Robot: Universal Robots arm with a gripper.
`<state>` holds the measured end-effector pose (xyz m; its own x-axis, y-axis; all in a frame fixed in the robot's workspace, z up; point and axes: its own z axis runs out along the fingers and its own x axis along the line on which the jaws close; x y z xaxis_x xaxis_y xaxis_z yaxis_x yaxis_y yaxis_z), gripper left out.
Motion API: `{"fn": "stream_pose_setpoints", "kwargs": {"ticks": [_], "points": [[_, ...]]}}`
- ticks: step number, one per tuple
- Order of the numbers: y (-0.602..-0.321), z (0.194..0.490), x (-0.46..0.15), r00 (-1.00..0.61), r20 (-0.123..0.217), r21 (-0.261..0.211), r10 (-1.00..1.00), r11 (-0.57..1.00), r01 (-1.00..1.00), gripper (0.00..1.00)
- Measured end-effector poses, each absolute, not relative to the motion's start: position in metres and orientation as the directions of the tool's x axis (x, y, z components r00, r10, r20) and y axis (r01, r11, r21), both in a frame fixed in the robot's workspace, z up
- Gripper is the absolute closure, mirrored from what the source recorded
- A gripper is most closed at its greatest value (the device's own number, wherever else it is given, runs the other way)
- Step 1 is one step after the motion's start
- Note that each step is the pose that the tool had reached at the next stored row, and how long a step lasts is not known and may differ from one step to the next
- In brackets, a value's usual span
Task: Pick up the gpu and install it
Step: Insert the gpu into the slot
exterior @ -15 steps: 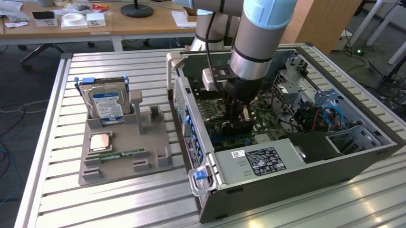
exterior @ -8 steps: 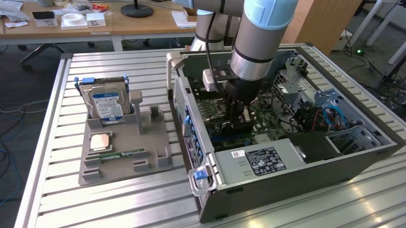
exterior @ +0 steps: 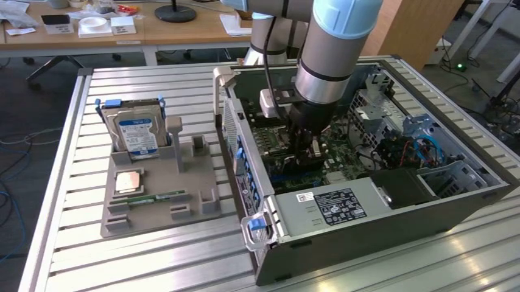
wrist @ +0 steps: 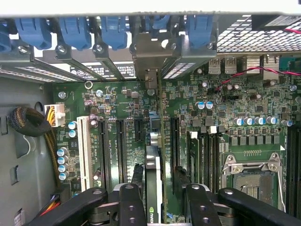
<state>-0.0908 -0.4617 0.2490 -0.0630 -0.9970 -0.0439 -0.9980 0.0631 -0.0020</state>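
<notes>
The thin flat black gpu card (wrist: pixel 154 160) stands on edge in a slot of the green motherboard (wrist: pixel 235 108) inside the open grey metal computer case (exterior: pixel 406 228), its silver bracket against the case's rear wall. The pincer (wrist: pixel 159 184) straddles the card with jaws part open, gripping nothing. Beside the case, on the slatted table (exterior: pixel 146 261), a grey holder (exterior: pixel 162 216) carries a silver hard drive (exterior: pixel 136 135).
</notes>
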Motion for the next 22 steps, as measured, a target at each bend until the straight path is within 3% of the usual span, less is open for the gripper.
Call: {"fn": "stream_pose_setpoints", "kwargs": {"ticks": [19,21,22], "points": [[-0.4626,0.2491,-0.0907,-0.063,-0.044,-0.002,-0.997,0.063,-0.998,0.6],[-0.4626,0.2491,-0.0907,-0.063,-0.044,-0.002,-0.997,0.063,-0.998,0.62],[-0.4626,0.2491,-0.0907,-0.063,-0.044,-0.002,-0.997,0.063,-0.998,0.69]]}}
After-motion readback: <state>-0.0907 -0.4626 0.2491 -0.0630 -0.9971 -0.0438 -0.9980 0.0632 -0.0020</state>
